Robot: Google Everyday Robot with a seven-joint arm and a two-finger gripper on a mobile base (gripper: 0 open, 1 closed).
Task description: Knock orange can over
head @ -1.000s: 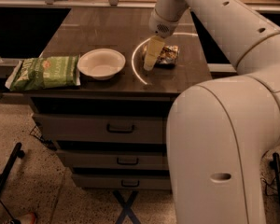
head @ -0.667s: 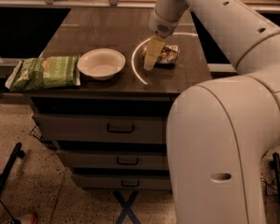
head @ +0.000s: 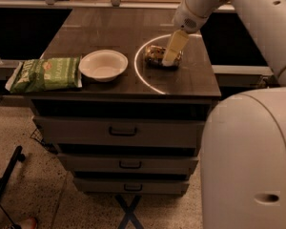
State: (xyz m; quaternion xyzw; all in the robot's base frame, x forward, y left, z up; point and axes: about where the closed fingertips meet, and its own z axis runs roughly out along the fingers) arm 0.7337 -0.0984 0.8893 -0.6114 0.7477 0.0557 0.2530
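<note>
Atop the dark drawer cabinet (head: 109, 30) on speckled floor (head: 35, 175), the gripper (head: 170, 58), state unclear, overlaps the orange can (head: 154, 56).

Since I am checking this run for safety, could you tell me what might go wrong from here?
1. The orange can looks to be lying low beneath the gripper, which is above it; a sideways push might roll it off the table.
2. The white bowl sits just left of the can, so a leftward sweep could strike it.
</note>
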